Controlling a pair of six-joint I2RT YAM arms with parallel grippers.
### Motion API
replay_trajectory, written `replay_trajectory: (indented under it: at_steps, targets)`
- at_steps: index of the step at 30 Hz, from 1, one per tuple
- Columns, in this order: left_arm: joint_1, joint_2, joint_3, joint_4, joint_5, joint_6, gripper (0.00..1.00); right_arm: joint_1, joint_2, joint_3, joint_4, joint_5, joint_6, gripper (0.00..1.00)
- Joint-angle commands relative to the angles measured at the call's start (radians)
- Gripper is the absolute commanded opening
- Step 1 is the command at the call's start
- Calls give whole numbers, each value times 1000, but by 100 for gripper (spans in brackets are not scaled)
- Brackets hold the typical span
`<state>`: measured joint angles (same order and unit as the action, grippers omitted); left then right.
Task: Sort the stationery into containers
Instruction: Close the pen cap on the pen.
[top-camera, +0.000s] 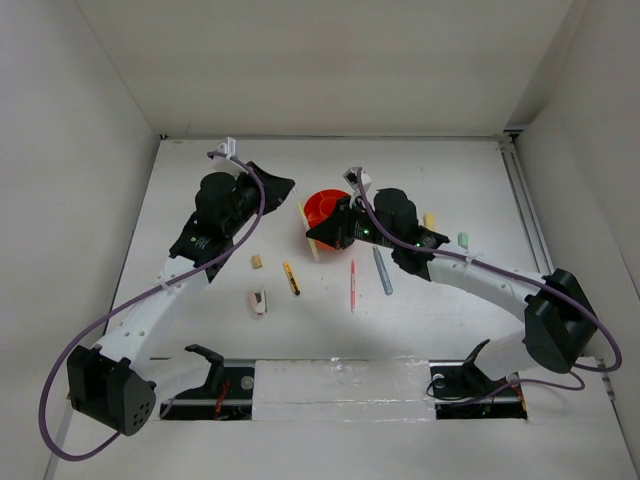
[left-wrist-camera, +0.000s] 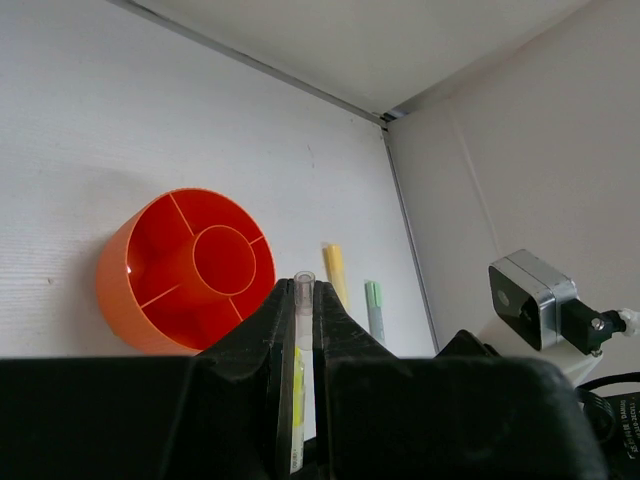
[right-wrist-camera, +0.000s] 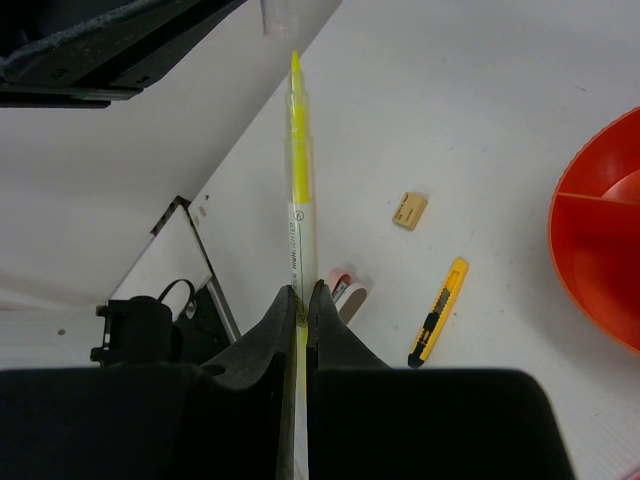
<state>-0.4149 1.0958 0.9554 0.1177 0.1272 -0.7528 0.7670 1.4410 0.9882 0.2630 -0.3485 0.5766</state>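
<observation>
Holding yellow highlighter in clamped right gripper, mid-frame just beside orange tub. Left gripper pinches a clear cap. Likely mid-capping or uncapping; the bare tip faces the cap.

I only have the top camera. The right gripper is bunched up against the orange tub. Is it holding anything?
Observer: Yes. The right wrist view shows the right gripper shut on a yellow highlighter.
Operator: Is it capped?
Observer: No. Its tip is bare, and a clear cap sits just past the tip, apart from it.
Operator: Who has the cap?
Observer: The left gripper. In the left wrist view its fingers are closed on a clear tube that looks like that cap.
</observation>
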Motion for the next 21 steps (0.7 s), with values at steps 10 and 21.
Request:
replay_trajectory:
  at_steps: [10, 21]
  targets:
    - [5, -22, -20, 56, 5, 4, 0, 5, -10, 41, 67, -14, 2, 0]
    - [5, -22, -29, 65, 25, 13, 0, 5, -10, 59, 67, -14, 2, 0]
